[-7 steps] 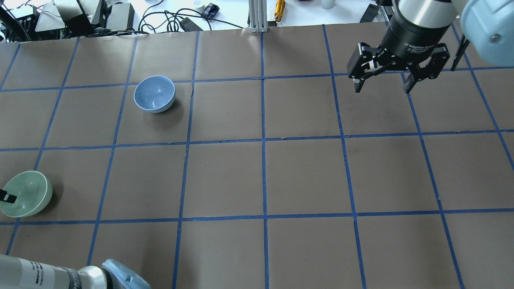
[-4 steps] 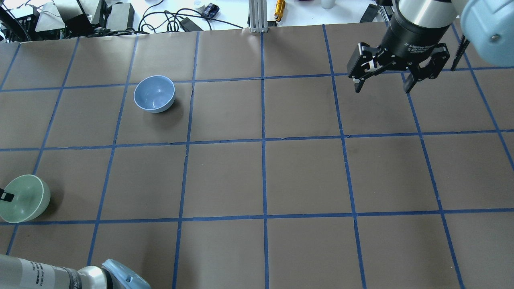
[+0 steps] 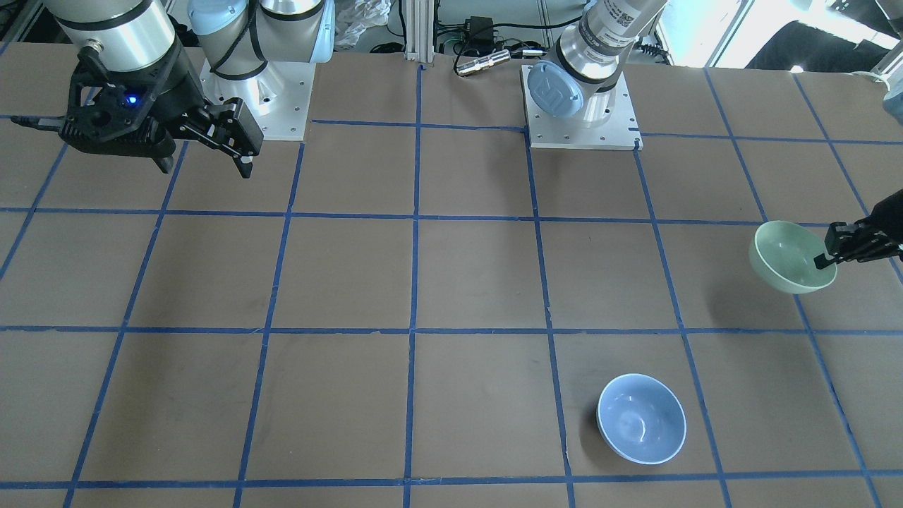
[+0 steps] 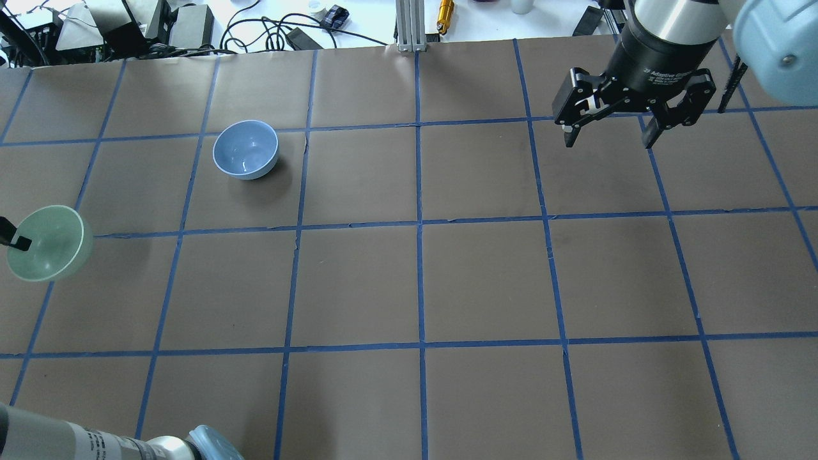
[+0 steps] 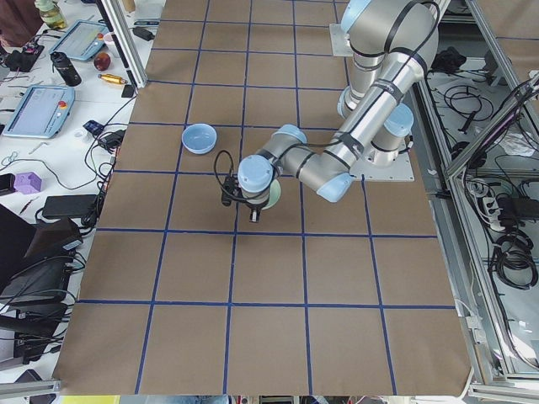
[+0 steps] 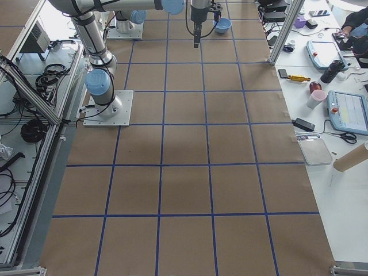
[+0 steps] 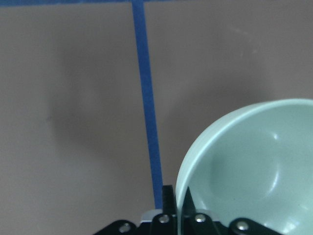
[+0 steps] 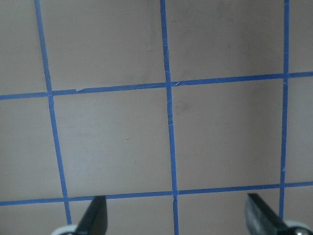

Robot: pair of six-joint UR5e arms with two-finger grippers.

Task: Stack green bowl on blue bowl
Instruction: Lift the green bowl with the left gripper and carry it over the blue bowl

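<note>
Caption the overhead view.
Left gripper holds the round pale green ceramic bowl aloft; round light blue ceramic bowl sits nearby.

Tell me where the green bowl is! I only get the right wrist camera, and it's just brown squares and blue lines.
Observer: The green bowl is far over on the robot's left side, pinched at its rim by the left gripper.
Operator: Is it set down?
Observer: No, it hangs in the air. Its shadow falls apart from it on the table.
Operator: And the blue one?
Observer: The blue bowl sits upright and empty on the table, further from the robot than the green one.
</note>
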